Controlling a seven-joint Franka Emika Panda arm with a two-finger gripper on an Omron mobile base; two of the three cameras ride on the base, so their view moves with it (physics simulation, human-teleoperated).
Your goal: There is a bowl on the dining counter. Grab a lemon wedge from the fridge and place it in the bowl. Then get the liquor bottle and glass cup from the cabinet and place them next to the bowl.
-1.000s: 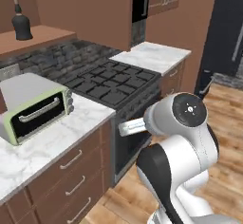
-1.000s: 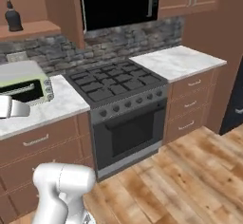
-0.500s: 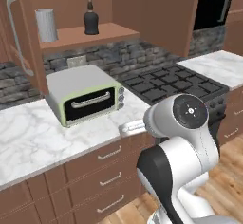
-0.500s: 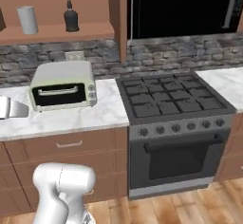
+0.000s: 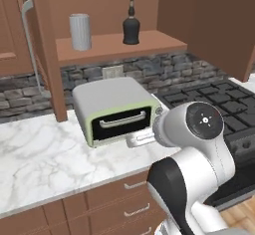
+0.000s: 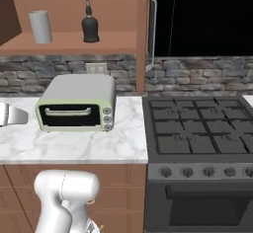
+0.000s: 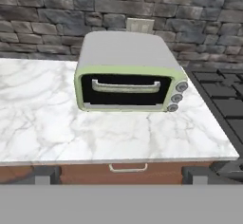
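The cabinet stage of the task is judged to be in hand. The liquor bottle [image 5: 131, 21] and the glass cup [image 5: 80, 31] are seen upright and well apart on the open shelf of the cabinet [image 5: 114, 47], above the toaster oven [image 5: 117, 109] on the marble worktop [image 5: 45, 159]. The gripper [image 7: 121, 174] is held low before the worktop edge, jaws spread wide and empty. A reach toward the toaster oven's door is called for next

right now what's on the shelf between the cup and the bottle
Nothing: in both base views the shelf is bare wood between the cup and the bottle. They stand apart, both upright. The toaster oven sits on the counter below.
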